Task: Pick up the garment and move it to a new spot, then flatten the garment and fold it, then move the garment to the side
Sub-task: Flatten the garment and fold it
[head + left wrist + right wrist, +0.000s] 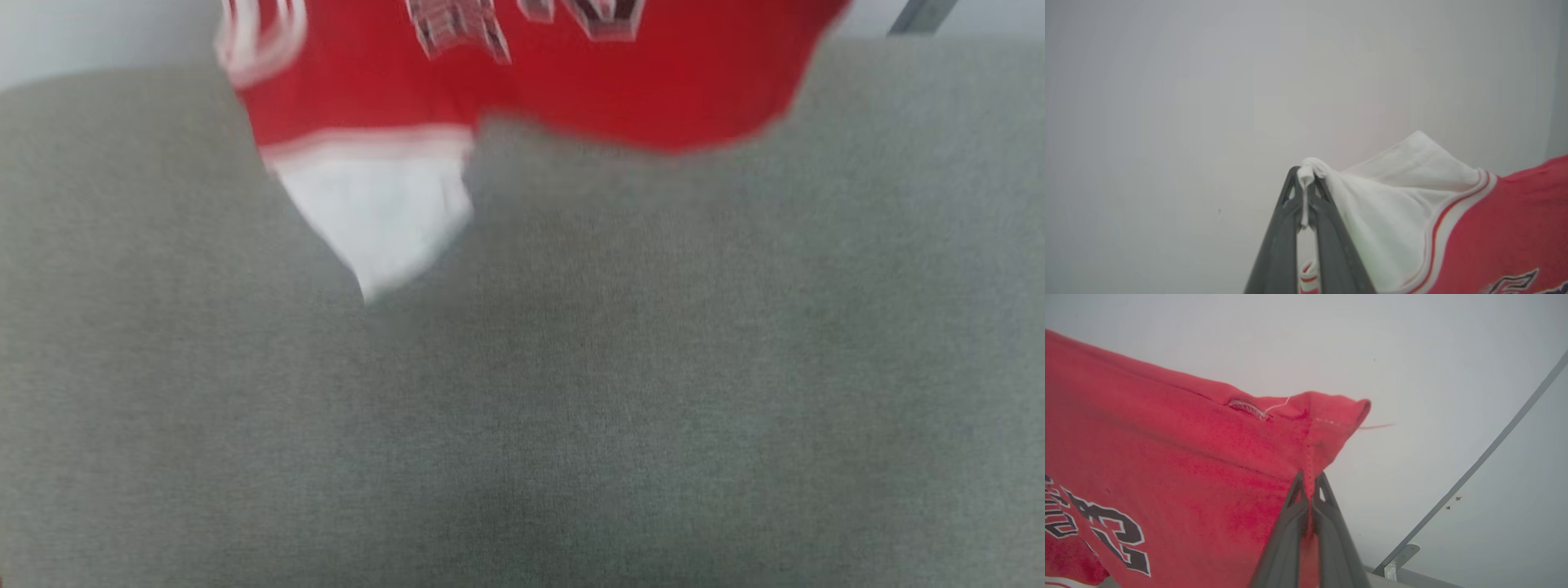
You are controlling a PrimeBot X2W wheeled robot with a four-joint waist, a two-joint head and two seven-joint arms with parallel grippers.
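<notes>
Over the far part of the grey cloth-covered surface (pixel 571 425) you have the garment (pixel 588 82) held up. It is blurred in the head view, with its red body spread across the top and a white sleeve (pixel 375 220) hanging lower on the left. The blur hides whether the sleeve's tip touches the surface. Your left gripper (pixel 1305 176) has its jaws closed tight on a bunched bit of white sleeve fabric that pokes out past the tips, and the striped trim and red body run off to the right in that wrist view. Your right gripper (pixel 1309 486) is clamped on a red corner along a stitched seam, with the dark white-outlined lettering (pixel 1114 531) at the lower left. Behind both grippers you see a plain pale wall (pixel 1188 90). A thin grey rail (pixel 1486 457) crosses it beside the right gripper and ends at a small bracket (pixel 1396 555).
</notes>
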